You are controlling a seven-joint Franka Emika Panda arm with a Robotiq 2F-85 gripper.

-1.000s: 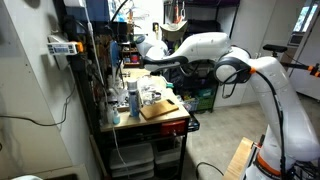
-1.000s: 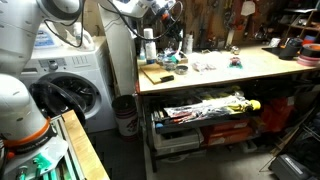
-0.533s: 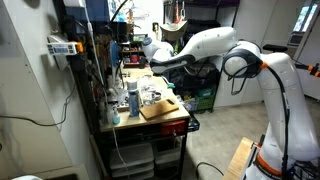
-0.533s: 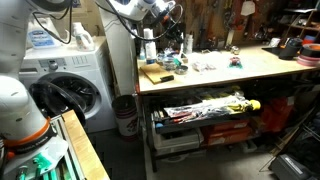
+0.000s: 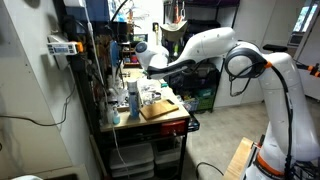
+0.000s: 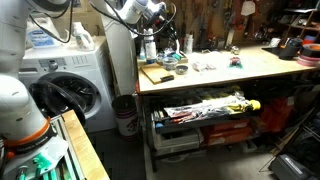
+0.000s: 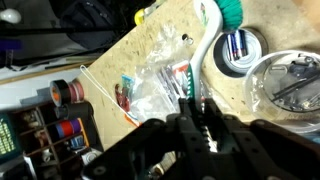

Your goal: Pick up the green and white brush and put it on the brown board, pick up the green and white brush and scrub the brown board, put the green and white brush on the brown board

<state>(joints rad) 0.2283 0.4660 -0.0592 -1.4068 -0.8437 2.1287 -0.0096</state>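
Note:
My gripper [image 7: 190, 110] is shut on the white handle of the green and white brush [image 7: 215, 35]. The handle runs up from the jaws to the green bristles at the top of the wrist view. In both exterior views the gripper [image 5: 150, 62] [image 6: 150, 28] hangs above the back of the workbench, well above the brown board. The brown board [image 5: 158, 108] [image 6: 153, 72] lies flat at the front corner of the bench. A small dark object [image 6: 166, 77] rests on it. A corner of the board shows at the top right edge of the wrist view.
Below the gripper lie clear plastic bags [image 7: 160, 80], a black ring holding batteries [image 7: 240, 50] and a clear round container [image 7: 290, 85]. Tape rolls [image 7: 66, 96] sit to one side. Bottles [image 6: 150, 48] stand behind the board. A washing machine [image 6: 65, 85] stands beside the bench.
The arm has carried the gripper a little way over the bench, at about the same height. The board has not moved.

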